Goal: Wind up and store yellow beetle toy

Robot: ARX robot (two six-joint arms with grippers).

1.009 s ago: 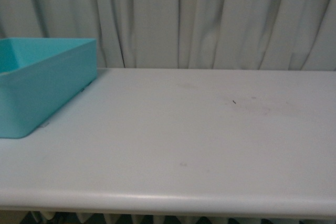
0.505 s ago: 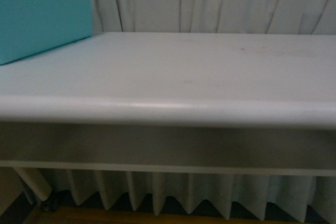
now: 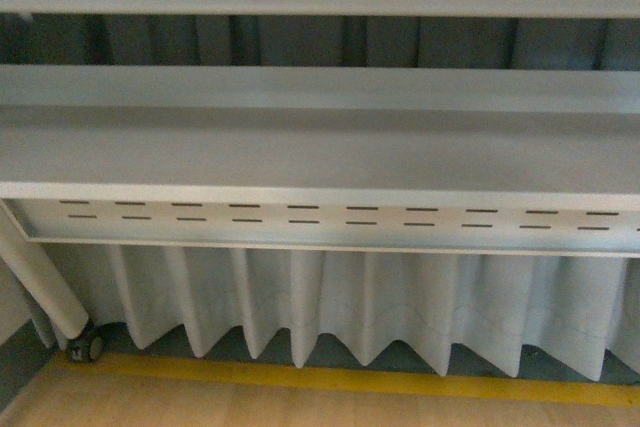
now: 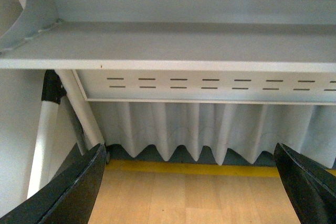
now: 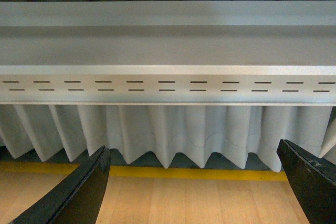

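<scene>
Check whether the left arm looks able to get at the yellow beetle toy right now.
Probably not. No toy shows in any view; all cameras look beneath the table at the curtain and floor. The left tool hangs open and empty below the tabletop, so the frame stands between it and anything on top.

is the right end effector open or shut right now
Open. In the right wrist view the right end effector has its two dark fingers spread far apart, with nothing between them but wooden floor and curtain.
</scene>
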